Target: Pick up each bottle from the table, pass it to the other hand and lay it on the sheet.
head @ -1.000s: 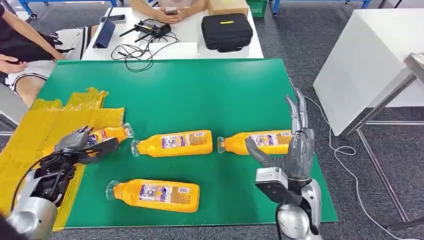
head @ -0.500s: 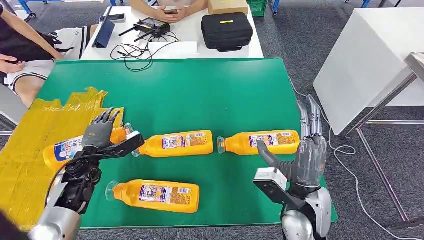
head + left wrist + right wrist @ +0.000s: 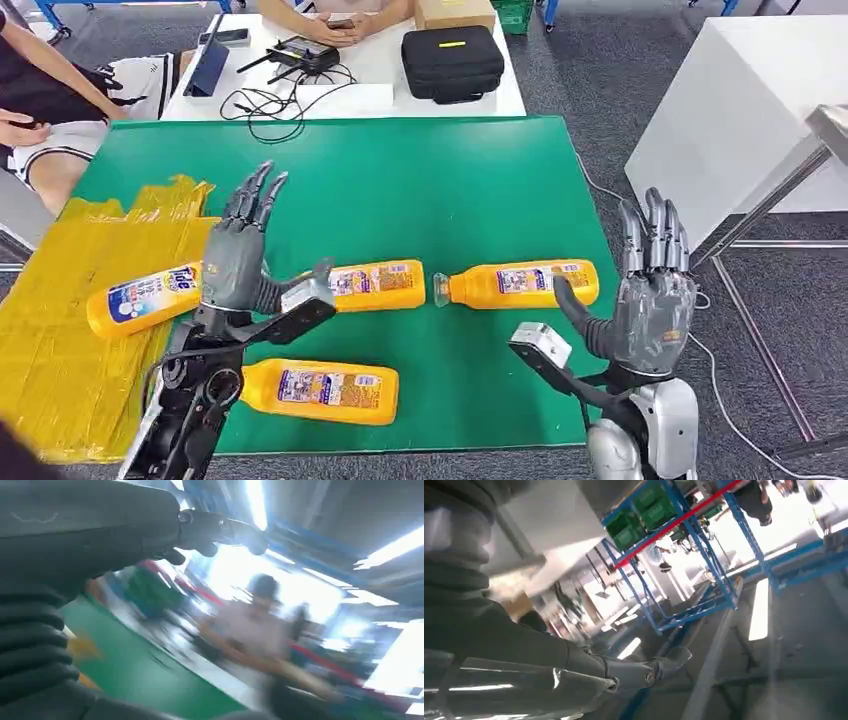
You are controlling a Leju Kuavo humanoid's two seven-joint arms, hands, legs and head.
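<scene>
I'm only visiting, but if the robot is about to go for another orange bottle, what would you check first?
1. Left hand empty, fingers spread: ok.
2. Right hand empty, fingers apart: ok.
3. Bottle on the sheet lying flat on the yellow sheet: ok.
4. Bottles left on the green table: right bottle, near bottle, middle bottle, all lying down: ok.
5. Middle bottle's cap end hidden behind the left hand: cannot tell.
6. Right bottle apart from the right hand, nothing between: ok.
</scene>
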